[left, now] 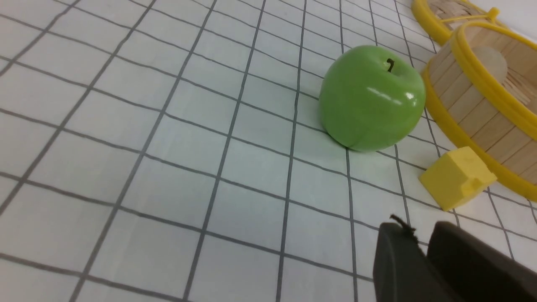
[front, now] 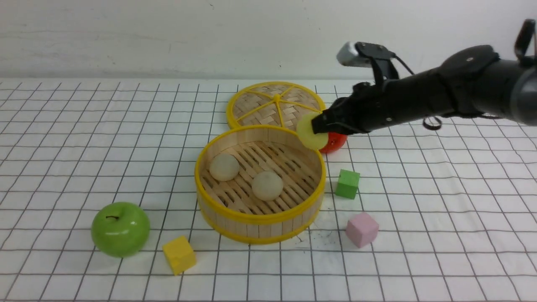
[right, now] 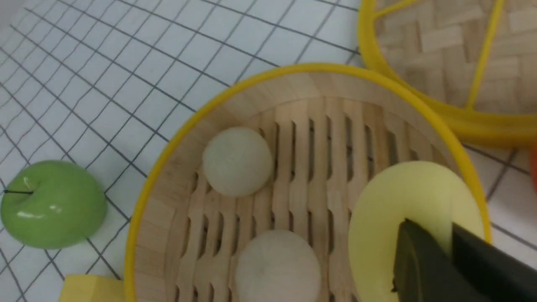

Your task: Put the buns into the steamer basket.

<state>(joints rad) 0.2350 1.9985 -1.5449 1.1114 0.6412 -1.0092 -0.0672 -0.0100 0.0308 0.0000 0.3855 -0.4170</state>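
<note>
Front: the right arm (front: 419, 100) stretches leftward, right end effector (front: 317, 126) clamped on the matte pale-yellow dome bun (front: 308, 136) above the round slatted wooden steamer basket's (front: 260, 219) far rim. Left wrist: left end effector's (left: 419, 241) opening unclear. Right wrist: two beige buns (right: 237, 161) rest inside.

Red fruit (front: 337, 143) mostly hidden behind yellow bun (front: 308, 134) & R gripper (front: 317, 124). Lid (front: 262, 107): near edge behind basket (front: 260, 228). L gripper (left: 421, 241) cut off by its wrist view's edge (how wide it stands: can't tell). Yellow cube (right: 90, 289) cropped in R wrist view.
</note>
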